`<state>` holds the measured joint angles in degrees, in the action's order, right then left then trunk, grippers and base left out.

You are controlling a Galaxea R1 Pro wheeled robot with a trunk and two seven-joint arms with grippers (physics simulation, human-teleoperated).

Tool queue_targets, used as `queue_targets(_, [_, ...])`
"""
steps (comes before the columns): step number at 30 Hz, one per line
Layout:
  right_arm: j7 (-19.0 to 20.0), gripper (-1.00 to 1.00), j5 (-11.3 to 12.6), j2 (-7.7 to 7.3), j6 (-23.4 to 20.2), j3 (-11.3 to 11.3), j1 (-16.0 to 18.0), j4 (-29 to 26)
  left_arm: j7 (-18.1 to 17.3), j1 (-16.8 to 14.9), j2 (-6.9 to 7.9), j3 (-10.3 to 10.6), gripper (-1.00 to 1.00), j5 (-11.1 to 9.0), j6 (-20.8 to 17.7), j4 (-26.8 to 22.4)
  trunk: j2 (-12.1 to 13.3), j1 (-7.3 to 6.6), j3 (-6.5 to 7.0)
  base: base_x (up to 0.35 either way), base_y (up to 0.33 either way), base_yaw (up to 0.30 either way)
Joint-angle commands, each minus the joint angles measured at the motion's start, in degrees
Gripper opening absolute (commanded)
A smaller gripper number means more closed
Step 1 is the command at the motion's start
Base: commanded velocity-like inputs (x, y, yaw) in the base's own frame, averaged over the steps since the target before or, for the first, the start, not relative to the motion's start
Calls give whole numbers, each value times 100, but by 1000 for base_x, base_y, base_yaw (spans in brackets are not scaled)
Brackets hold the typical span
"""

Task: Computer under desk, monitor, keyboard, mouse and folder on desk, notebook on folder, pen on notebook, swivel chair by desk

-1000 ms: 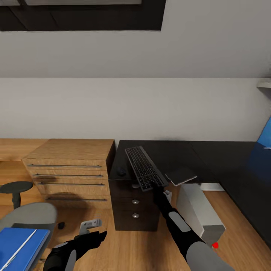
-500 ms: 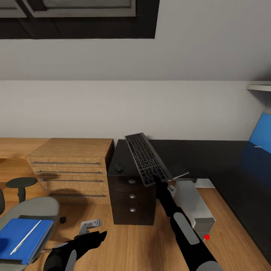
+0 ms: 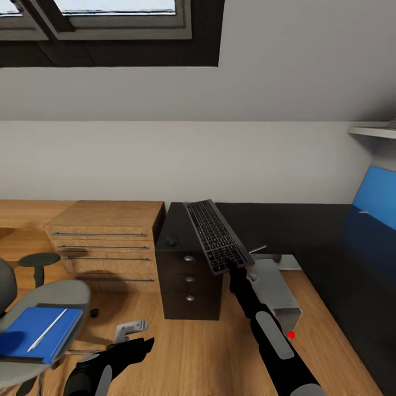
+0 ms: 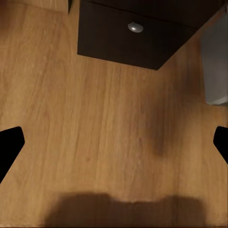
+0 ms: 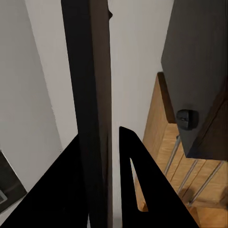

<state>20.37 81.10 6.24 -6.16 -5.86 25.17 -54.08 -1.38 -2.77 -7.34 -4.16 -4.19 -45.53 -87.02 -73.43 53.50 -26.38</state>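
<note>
Keyboard [image 3: 216, 236], slim and dark, is held at its near end by the right pincer [image 3: 233, 269], tilted in the air above the left end of the black desk [image 3: 308, 231]. The small black mouse [image 3: 171, 240] sits on the desk corner just beside it.

To do this step well, level the keyboard first, then lower it flat onto bare desk top, clear of the mouse, before letting go. The monitor is out of sight, so I judge the spot may need correcting later.

Head view gives the layout: grey computer [image 3: 278, 294] on the floor under the desk, blue folder [image 3: 38, 333] on the chair [image 3: 60, 297] at the left, and the left pincer [image 3: 132, 328] low over the floor. Right wrist view shows the keyboard [image 5: 92, 109] edge-on, clamped between black fingers [image 5: 135, 185]. Left wrist view shows the left fingertips [image 4: 9, 142] spread wide, empty, above plank floor [image 4: 95, 133].
</note>
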Motion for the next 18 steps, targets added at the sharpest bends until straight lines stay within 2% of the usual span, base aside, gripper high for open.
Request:
queue_targets(1, [30, -100, 71, 0, -34, 4, 4, 3, -6, -4, -6, -16, 100, -39, -33, -7, 38, -26, 12, -303, -206, 0])
queue_targets(8, [7, -100, 64, 0, -34, 15, -1, 12, 7, -4, -7, -15, 100, -47, -35, -8, 318, -180, 138, -302, -206, -35])
queue_targets(18, [-114, -100, 64, 0, -41, 79, 1, 17, 7, -4, -5, -18, 100, -47, -29, -20, 720, -399, 318, -302, -206, -196])
